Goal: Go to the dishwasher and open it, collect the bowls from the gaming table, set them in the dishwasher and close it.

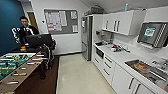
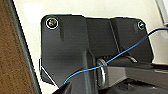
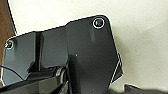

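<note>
Item: dishwasher, not picked out among the white cabinet fronts point(image 1: 107, 65) under the worktop point(image 1: 120, 56) on my right; I judge a steel, stiff, heavy door, best taken at a top bar handle. Item: bowls, likely light and slippery, rim grasp; gaming table point(image 1: 15, 67) at left, bowls indistinct. My claws: state cannot be told.

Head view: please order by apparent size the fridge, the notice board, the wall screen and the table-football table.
1. Table-football table, though it is nearest the camera.
2. Notice board.
3. Wall screen and fridge look too alike to rank.
</note>
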You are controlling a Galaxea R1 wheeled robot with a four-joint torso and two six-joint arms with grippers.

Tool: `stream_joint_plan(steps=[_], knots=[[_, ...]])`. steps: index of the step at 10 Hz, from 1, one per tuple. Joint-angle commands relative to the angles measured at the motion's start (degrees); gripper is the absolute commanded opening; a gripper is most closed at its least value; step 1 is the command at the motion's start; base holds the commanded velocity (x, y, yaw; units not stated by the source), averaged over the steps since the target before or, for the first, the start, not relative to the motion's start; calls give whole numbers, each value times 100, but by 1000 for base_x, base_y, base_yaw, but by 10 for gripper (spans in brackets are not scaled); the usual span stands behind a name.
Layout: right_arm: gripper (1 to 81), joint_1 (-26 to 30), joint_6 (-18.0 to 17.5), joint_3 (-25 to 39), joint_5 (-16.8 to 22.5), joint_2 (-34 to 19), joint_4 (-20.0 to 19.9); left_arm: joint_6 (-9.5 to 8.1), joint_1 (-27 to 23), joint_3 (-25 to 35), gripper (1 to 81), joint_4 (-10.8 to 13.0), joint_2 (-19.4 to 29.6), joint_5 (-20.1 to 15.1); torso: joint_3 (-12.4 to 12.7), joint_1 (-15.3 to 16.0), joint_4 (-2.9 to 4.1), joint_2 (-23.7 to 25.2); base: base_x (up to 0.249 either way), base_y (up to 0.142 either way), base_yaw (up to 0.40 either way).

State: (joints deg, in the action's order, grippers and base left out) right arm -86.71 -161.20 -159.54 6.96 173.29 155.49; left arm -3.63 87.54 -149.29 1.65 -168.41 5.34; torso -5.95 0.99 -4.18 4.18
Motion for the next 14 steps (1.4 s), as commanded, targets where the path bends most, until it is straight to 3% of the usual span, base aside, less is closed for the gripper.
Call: stream_joint_plan(steps=[1,2,3,4,5,6,8,9,10,11,13,14], knots=[[811,158,2300,-129,51,68,-2618,21,-224,22,811,47,44,-314,0,0,0,0,0,0,267],[811,132,3285,-155,59,120,-3490,21,-224,22,811,46,35,-314,0,0,0,0,0,0,264],[811,123,4660,-181,77,182,-4697,21,-224,22,811,46,27,-332,0,0,0,0,0,0,264],[811,132,6050,-155,34,165,-6400,21,-224,22,811,46,18,-341,0,0,0,0,0,0,264],[811,167,6925,-104,16,95,-7828,12,-224,22,811,38,18,-341,0,0,0,0,0,0,264],[811,132,7312,11,-46,59,-8227,12,-224,22,811,29,18,-349,0,0,0,0,0,0,264],[811,106,7356,81,15,32,-8393,12,-224,22,811,29,44,-349,0,0,0,0,0,0,264],[811,35,7418,47,51,68,-8746,12,-224,22,811,38,44,-349,0,0,0,0,0,0,264],[811,26,7981,12,192,112,-9212,12,-224,22,811,38,53,-349,0,0,0,0,0,0,264],[811,61,9425,12,235,173,-10323,12,-224,22,811,38,53,-349,0,0,0,0,0,0,260],[811,122,13641,3,175,201,-14085,12,-224,22,811,29,53,-349,0,0,0,0,0,0,258],[811,131,15449,3,105,183,-15654,12,-224,22,811,20,53,-349,0,0,0,0,0,0,252]])
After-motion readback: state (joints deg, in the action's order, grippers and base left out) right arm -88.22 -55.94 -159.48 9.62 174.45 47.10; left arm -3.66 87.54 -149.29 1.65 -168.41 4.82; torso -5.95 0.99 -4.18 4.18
